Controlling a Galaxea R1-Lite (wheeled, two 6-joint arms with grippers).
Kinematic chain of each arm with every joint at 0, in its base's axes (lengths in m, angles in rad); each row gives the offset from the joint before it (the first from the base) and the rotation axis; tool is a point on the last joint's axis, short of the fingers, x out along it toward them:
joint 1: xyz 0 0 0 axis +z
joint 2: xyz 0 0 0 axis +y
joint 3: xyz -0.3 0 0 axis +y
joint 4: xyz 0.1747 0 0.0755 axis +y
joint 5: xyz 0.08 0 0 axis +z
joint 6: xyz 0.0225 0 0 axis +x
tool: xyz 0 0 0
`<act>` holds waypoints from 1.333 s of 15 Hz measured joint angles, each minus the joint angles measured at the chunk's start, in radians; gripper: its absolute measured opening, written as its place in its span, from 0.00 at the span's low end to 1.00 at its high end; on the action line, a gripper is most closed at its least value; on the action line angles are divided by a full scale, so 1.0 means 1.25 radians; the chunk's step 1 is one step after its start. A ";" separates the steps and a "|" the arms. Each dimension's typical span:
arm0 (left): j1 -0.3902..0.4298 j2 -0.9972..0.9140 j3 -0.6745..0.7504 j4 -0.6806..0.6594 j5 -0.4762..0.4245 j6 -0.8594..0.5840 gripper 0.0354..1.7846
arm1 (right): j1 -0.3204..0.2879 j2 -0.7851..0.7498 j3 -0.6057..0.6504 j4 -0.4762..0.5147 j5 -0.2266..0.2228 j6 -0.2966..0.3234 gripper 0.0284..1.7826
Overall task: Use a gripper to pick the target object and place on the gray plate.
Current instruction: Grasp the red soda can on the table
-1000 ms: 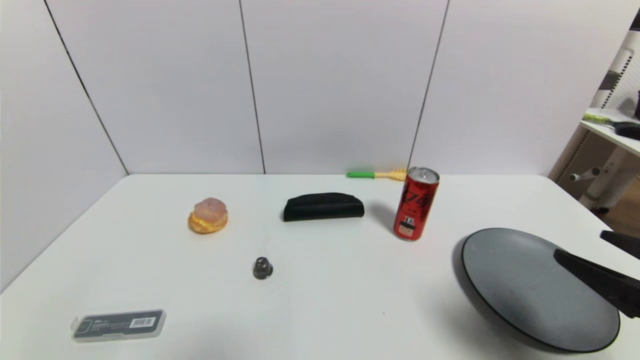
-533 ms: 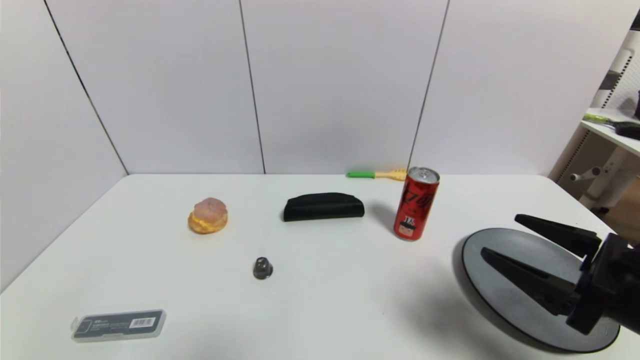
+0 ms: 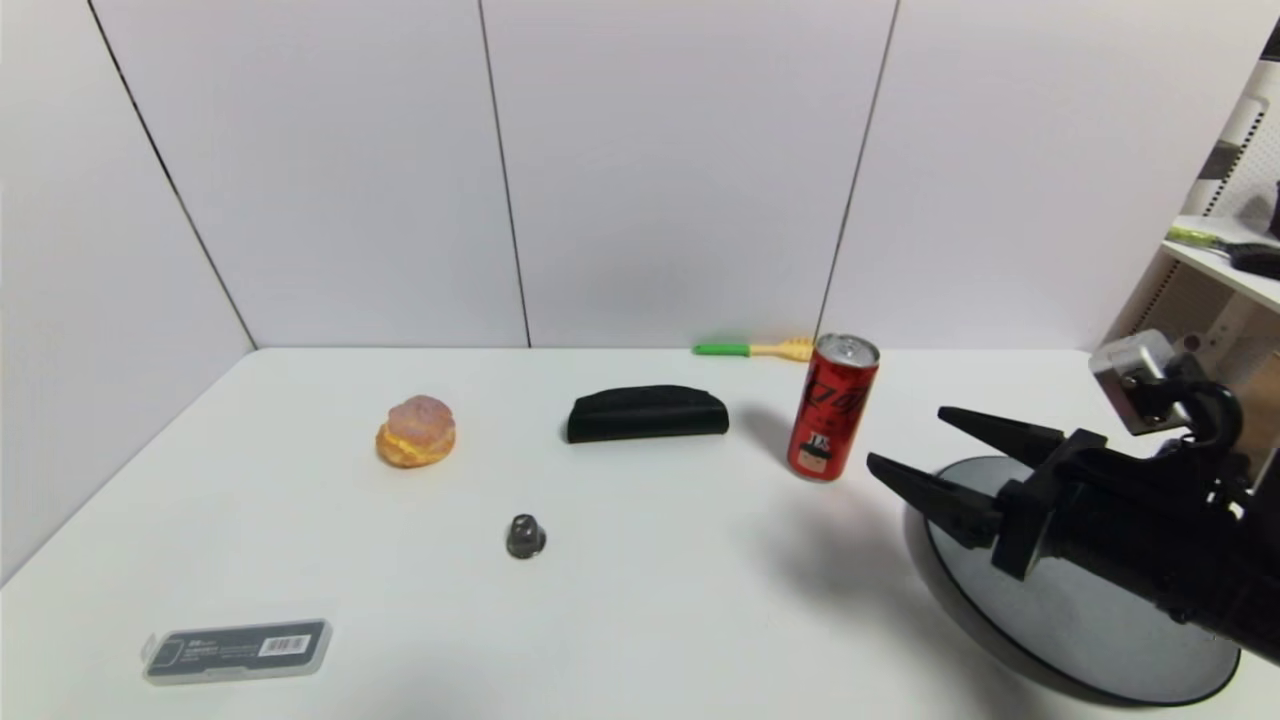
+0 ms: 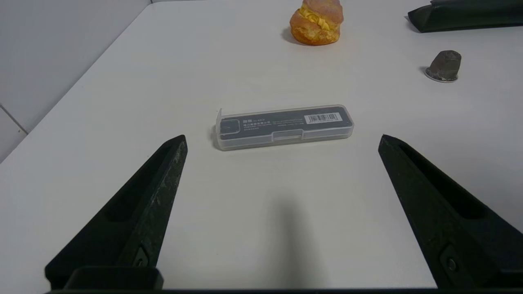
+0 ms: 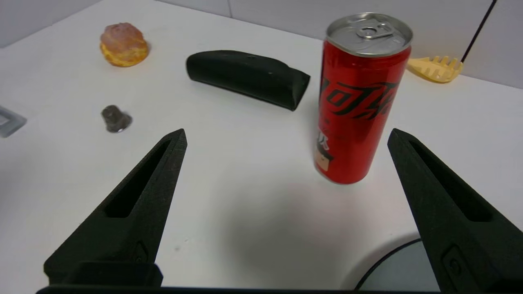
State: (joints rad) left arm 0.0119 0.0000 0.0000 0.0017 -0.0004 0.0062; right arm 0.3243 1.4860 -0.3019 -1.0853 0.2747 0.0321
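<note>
The slim red can (image 3: 833, 407) with a silver top stands upright on the white table, right of centre; it also shows in the right wrist view (image 5: 359, 98). The gray plate (image 3: 1075, 610) lies at the front right, partly under my right arm; its rim shows in the right wrist view (image 5: 392, 267). My right gripper (image 3: 905, 440) is open and empty, above the plate's left edge, its tips pointing at the can and a short way from it (image 5: 286, 136). My left gripper (image 4: 282, 139) is open and empty, low over the table's front left; it is out of the head view.
A black pouch (image 3: 647, 413) lies left of the can. A cream puff (image 3: 416, 431), a small dark metal cap (image 3: 525, 536) and a clear flat case (image 3: 237, 650) lie farther left. A green-and-yellow fork (image 3: 755, 349) lies by the back wall.
My right gripper has moved in from the right edge, over the plate, toward the can, and come down a little. The can and the other things have not moved.
</note>
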 joint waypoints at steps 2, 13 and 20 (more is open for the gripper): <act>0.000 0.000 0.000 0.000 0.000 0.000 0.94 | -0.019 0.065 -0.013 -0.058 0.001 -0.011 0.95; 0.000 0.000 0.000 0.000 0.000 0.000 0.94 | -0.037 0.269 -0.068 -0.260 -0.008 -0.022 0.95; 0.000 0.000 0.000 0.000 0.000 0.000 0.94 | -0.025 0.379 -0.154 -0.300 -0.023 -0.022 0.95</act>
State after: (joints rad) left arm 0.0119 0.0000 0.0000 0.0017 0.0000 0.0062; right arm 0.2934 1.9598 -0.4949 -1.4600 0.2462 0.0047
